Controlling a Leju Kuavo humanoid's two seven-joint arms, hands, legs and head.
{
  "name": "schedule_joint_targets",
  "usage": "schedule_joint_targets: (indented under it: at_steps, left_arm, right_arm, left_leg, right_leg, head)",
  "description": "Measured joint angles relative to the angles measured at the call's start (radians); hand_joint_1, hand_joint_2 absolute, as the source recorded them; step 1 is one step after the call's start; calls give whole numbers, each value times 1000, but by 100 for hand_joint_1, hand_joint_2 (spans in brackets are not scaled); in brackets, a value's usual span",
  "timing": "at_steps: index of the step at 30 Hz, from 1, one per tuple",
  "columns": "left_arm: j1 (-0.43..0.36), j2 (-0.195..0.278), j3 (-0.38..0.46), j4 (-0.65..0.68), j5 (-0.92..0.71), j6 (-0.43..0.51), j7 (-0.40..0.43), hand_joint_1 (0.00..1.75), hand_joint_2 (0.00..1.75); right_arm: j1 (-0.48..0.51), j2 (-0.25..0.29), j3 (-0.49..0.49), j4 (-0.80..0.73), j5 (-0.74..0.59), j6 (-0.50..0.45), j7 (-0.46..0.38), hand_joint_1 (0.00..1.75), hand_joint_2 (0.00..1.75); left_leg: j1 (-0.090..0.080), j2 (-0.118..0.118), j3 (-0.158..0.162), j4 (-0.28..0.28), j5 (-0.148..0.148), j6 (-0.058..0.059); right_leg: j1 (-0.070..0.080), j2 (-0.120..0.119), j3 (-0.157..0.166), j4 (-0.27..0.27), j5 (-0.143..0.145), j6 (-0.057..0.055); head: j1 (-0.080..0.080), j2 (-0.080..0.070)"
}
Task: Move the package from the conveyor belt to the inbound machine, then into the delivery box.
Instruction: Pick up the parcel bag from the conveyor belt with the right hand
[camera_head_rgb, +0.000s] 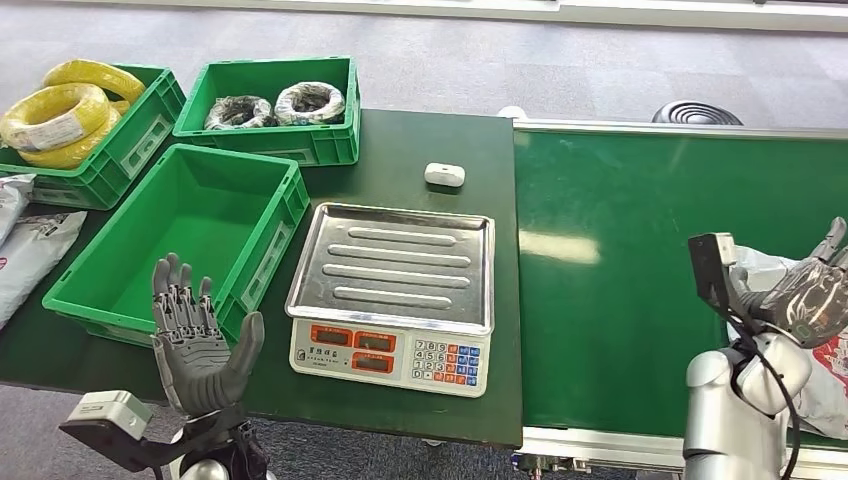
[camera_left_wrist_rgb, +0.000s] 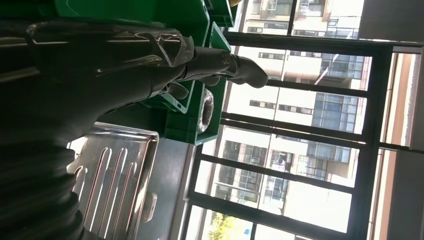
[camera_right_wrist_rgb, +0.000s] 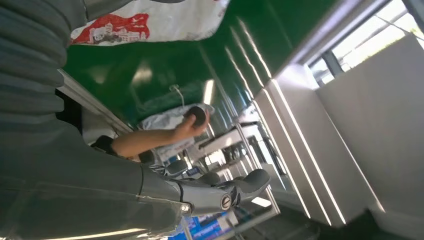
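Note:
A white and grey package (camera_head_rgb: 832, 385) with red print lies at the right edge of the green conveyor belt (camera_head_rgb: 620, 280). My right hand (camera_head_rgb: 812, 295) hovers just over it with fingers spread, holding nothing. In the right wrist view the package (camera_right_wrist_rgb: 150, 20) sits behind my right hand (camera_right_wrist_rgb: 220, 192). The inbound machine, a scale with a ribbed steel tray (camera_head_rgb: 400, 265), stands on the dark table left of the belt. Left of it is the empty green delivery box (camera_head_rgb: 170, 250). My left hand (camera_head_rgb: 195, 340) is raised near the table's front edge, palm up and open. The left wrist view shows my left hand (camera_left_wrist_rgb: 150, 65) beside the steel tray (camera_left_wrist_rgb: 115, 170).
At the back left, a green crate (camera_head_rgb: 135, 140) holds yellow cable coils and another crate (camera_head_rgb: 300, 140) holds dark and white coils. A small white device (camera_head_rgb: 444, 175) lies behind the scale. Grey mailers (camera_head_rgb: 30, 250) lie at the far left. A person's arm (camera_right_wrist_rgb: 150, 140) shows beyond the belt.

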Motion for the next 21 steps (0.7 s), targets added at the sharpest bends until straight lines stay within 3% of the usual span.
schedule_joint_targets:
  at_steps: [4,8,14,21]
  left_arm:
    - [-7,-6,16,1,-2,1,0,0,175]
    - [-14,-10,26,0,-6,14,0,0,175]
    - [-19,-10,33,0,-21,32,0,0,175]
    - [-28,-10,42,-4,-32,45,0,0,175]
  right_arm:
    - [-92,-109,-43,264,-43,13,5,0,175]
    - [-126,-158,-70,419,-70,25,-11,0,175]
    - [-138,-164,-104,511,-152,124,-88,0,175]
    - [-117,-134,-133,525,-246,374,-172,0,175]
  left_leg:
    - [0,-2,-1,0,0,0]
    - [0,-2,-2,-1,0,0]
    - [0,-1,-2,-1,0,0]
    - [0,-1,-2,-1,0,0]
  right_leg:
    - [0,-1,0,0,0,0]
    - [1,-1,-2,0,0,0]
    - [1,-1,-2,1,0,0]
    - [1,-1,-2,1,0,0]
  head:
    - [0,0]
    - [-1,0]
    - [0,0]
    - [0,0]
